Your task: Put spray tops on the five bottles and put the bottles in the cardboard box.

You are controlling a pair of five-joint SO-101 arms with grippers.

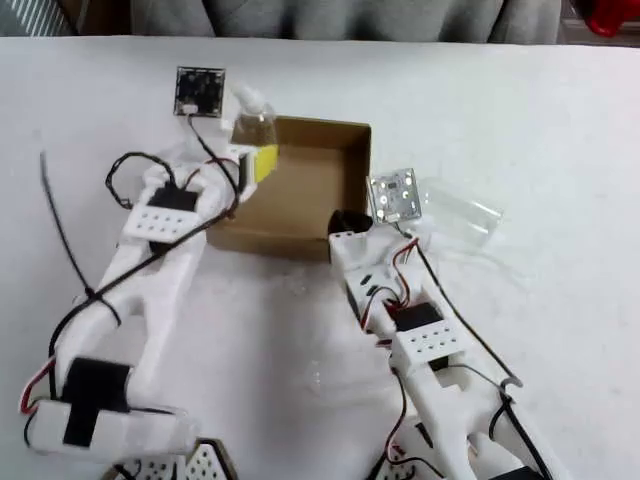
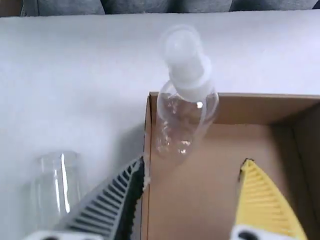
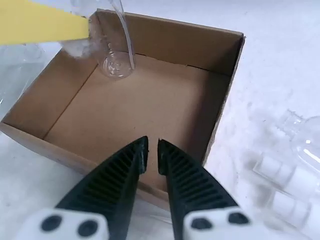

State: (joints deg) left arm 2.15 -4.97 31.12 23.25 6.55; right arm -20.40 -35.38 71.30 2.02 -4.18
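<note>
Over cardboard box [image 2: 250,107] wall, left gripper [image 2: 193,165] spread wide, empty

White arms [image 1: 150,270] are trailing black and red cables [image 1: 400,265]; left gripper [image 2: 190,200] is sporting one yellow finger [image 2: 265,200], right gripper [image 3: 152,150] black.

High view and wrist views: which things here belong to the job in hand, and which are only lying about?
Belong to the job:
- brown cardboard box
- clear plastic bottle with white spray top, in the box's corner
- clear plastic bottle lying on the white table beside the box
- left gripper, right gripper

Lying about:
- thin black cable
- red object beyond the table's far edge
</note>
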